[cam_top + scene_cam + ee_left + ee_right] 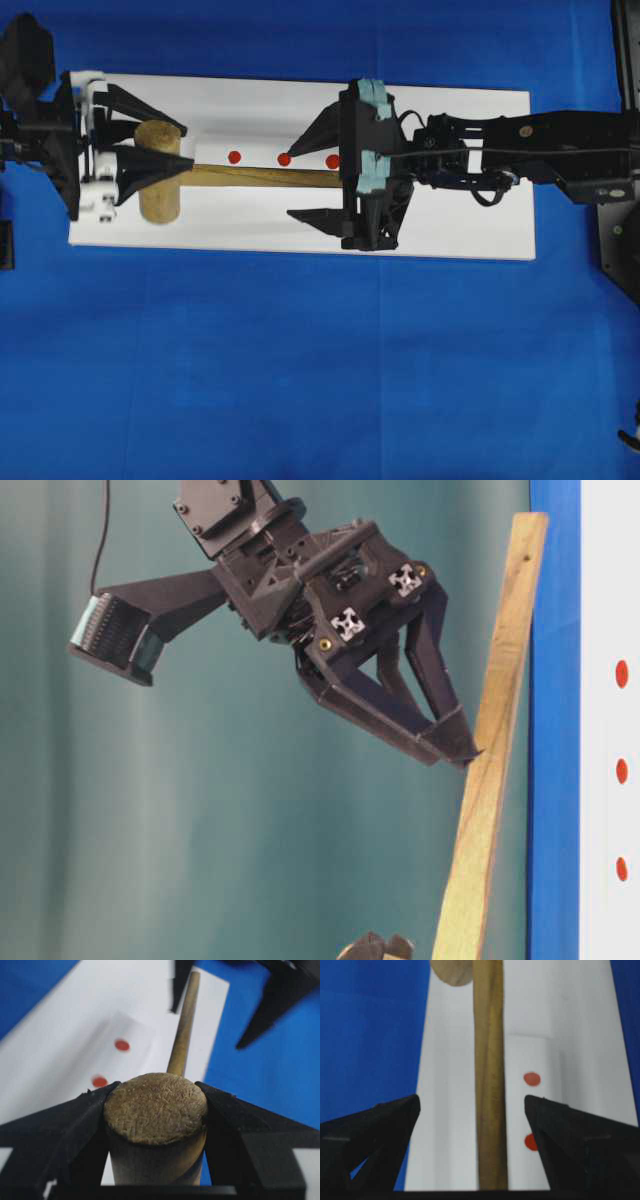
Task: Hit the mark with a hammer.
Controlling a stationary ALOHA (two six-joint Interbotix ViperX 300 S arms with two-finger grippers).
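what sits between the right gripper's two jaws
The hammer's handle runs up the middle of the gap, untouched on either side, in the right wrist view; the right gripper stands open.

Bright blue cloth-covered table (300,380), seamed at six o'clock of centre. Lying flat on it at twelve o'clock of centre, a long white rectangular block (450,235), running from nine o'clock towards three. Painted on its top, a row of three small red dots, the middle one the mark (284,159).
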